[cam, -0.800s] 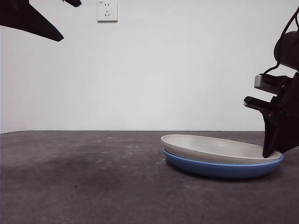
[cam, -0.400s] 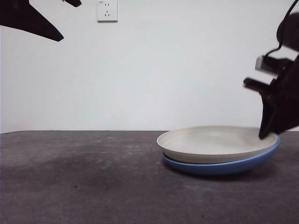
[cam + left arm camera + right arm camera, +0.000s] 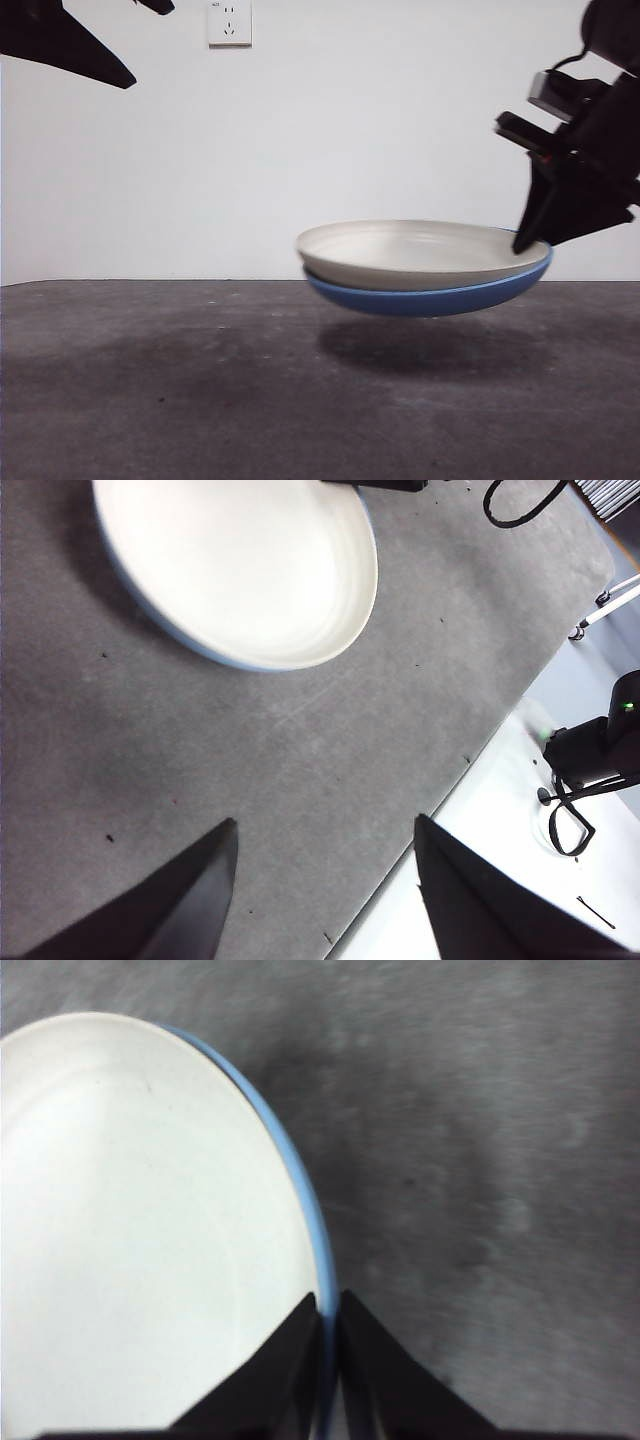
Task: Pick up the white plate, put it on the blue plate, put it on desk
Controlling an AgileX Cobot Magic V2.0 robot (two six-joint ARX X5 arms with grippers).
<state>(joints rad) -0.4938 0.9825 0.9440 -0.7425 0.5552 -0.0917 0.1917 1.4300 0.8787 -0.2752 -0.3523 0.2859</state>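
Stacked round cream-white plate point(image 3: 420, 252) and glossy blue plate point(image 3: 425, 298) hang clear above the mottled dark grey worktop point(image 3: 200, 380), clamped at the rim by the right pincer point(image 3: 532, 240); open worktop lies beneath and alongside.

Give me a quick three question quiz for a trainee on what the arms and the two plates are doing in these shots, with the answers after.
1. True or false: the white plate sits nested in the blue plate.
2. Which gripper grips the stacked plates' rim: A left, B right?
3. Fill in: the stack hangs ____ the desk, casting a shadow on it.

Key:
1. True.
2. B: the right gripper pinches both rims; the left gripper waits open, apart from the plates.
3. Above, not touching.
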